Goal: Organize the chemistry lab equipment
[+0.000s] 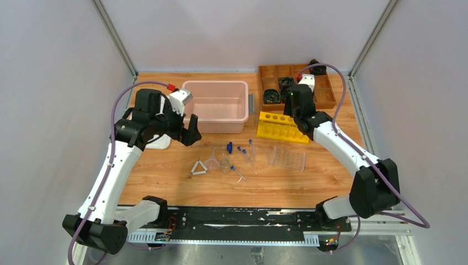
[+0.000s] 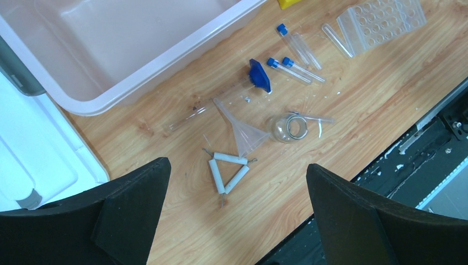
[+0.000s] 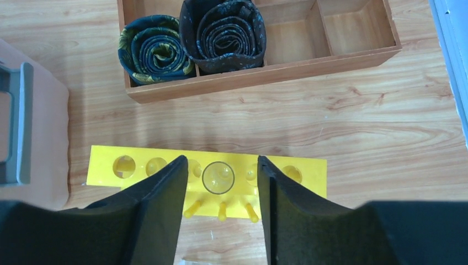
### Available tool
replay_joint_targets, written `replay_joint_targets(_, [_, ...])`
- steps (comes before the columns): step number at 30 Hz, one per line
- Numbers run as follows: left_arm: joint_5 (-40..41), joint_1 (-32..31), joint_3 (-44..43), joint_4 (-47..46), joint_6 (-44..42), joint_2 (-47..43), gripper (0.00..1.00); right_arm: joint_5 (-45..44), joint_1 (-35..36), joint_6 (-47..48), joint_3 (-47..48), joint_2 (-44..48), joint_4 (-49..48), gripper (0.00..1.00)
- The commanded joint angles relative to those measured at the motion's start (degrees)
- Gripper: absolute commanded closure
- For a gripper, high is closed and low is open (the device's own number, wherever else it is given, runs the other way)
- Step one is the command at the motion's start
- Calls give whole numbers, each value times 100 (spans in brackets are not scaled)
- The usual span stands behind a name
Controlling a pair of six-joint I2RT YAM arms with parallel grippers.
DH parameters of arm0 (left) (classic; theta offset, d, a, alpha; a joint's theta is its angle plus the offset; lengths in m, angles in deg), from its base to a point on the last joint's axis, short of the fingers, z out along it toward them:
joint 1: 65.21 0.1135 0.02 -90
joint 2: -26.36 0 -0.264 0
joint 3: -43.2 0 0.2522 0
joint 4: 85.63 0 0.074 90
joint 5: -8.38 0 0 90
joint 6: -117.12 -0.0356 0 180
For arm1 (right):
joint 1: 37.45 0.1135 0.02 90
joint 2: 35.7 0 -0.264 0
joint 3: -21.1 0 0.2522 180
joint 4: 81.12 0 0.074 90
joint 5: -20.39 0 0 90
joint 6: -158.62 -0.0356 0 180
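My right gripper (image 3: pixel 221 159) is open and straddles a clear tube (image 3: pixel 218 177) that stands upright in a yellow rack (image 3: pixel 105 157); a gap shows on each side of the tube. My left gripper (image 2: pixel 236 164) hangs wide open and holds nothing, above the white triangle (image 2: pixel 227 170). Beside the triangle lie the clear funnel (image 2: pixel 245 135), the small clear jar (image 2: pixel 288 127), a clear measuring cylinder with a blue foot (image 2: pixel 259 75) and blue-capped tubes (image 2: pixel 295 69). The clear tube rack (image 1: pixel 288 157) lies on the table in front of the yellow rack (image 1: pixel 282 127).
A pink bin (image 1: pixel 216 105) stands at the back centre, with a white tray (image 1: pixel 157 142) to its left. A wooden divided tray (image 3: pixel 353 55) behind the yellow rack holds black coiled bundles (image 3: pixel 223 30). The black base rail runs along the near edge.
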Motion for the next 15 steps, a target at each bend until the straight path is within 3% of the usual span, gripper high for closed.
replay_joint_targets(1, [-109,-8,-144,-20,12,34,0,-62,-46,-188,-18,443,136,44])
replay_joint_targets(6, [-29,-4,-168,-11,-13,8,0,-165,38,-373,461,635,607,36])
replay_joint_targets(11, [-147,-8,84,-198,0,-170,0,-855,893,-536,1205,471,1539,33])
replay_joint_targets(13, [-184,-8,131,-209,4,-231,0,-604,1084,-701,1222,548,1743,34])
replay_joint_targets(15, [-99,-8,88,-149,0,-235,0,-40,1187,-863,1125,658,1851,42])
